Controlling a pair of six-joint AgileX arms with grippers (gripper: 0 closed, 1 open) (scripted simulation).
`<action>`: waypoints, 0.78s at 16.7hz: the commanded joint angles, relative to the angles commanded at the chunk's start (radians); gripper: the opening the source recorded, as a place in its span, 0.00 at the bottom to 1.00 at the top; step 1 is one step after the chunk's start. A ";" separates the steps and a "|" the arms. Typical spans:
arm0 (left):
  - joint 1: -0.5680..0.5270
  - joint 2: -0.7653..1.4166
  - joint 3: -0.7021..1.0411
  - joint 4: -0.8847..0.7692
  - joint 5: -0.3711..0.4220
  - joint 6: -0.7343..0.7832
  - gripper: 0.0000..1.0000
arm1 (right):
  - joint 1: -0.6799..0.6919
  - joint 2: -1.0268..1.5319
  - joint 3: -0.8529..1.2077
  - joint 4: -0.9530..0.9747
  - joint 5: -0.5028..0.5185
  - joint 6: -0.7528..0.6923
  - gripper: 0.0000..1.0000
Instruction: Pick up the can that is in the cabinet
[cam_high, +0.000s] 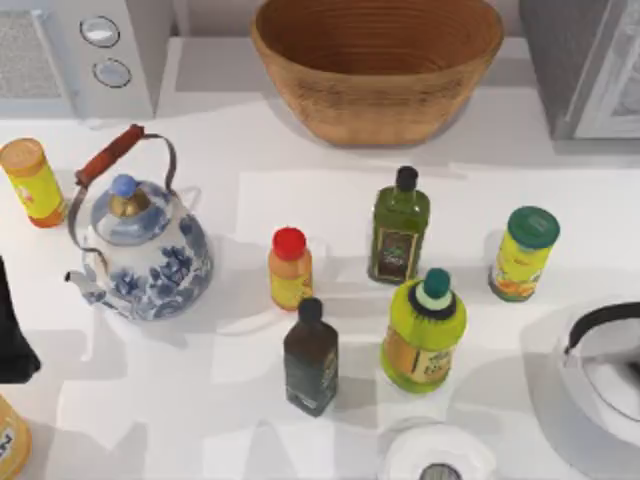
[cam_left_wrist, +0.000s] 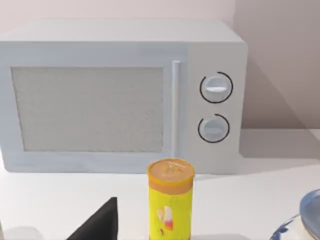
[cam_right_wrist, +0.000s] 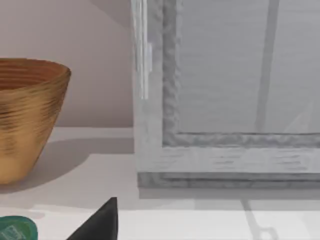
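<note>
The cabinet (cam_high: 585, 62) is the grey speckled unit at the table's back right. The right wrist view looks straight at the cabinet (cam_right_wrist: 170, 75), whose white-framed door panel (cam_right_wrist: 240, 70) looks closed. The can in the cabinet is hidden. My left arm (cam_high: 12, 335) is a dark shape at the table's left edge, and a dark part of the left gripper (cam_left_wrist: 100, 225) points toward the microwave (cam_left_wrist: 120, 95). A dark part of my right gripper (cam_right_wrist: 100, 225) sits low in front of the cabinet, apart from it.
On the table stand a wicker basket (cam_high: 376, 62), a blue-and-white teapot (cam_high: 145, 250), a yellow orange-lidded can (cam_high: 32, 182), a green-lidded can (cam_high: 522, 254), several bottles around (cam_high: 400, 225), and a white kettle (cam_high: 605, 365) at the right edge.
</note>
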 joint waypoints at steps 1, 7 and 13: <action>0.000 0.000 0.000 0.000 0.000 0.000 1.00 | 0.000 0.000 0.000 0.000 0.000 0.000 1.00; 0.000 0.000 0.000 0.000 0.000 0.000 1.00 | 0.036 0.078 0.153 -0.057 -0.004 0.057 1.00; 0.000 0.000 0.000 0.000 0.000 0.000 1.00 | 0.124 0.331 0.651 -0.198 0.002 0.164 1.00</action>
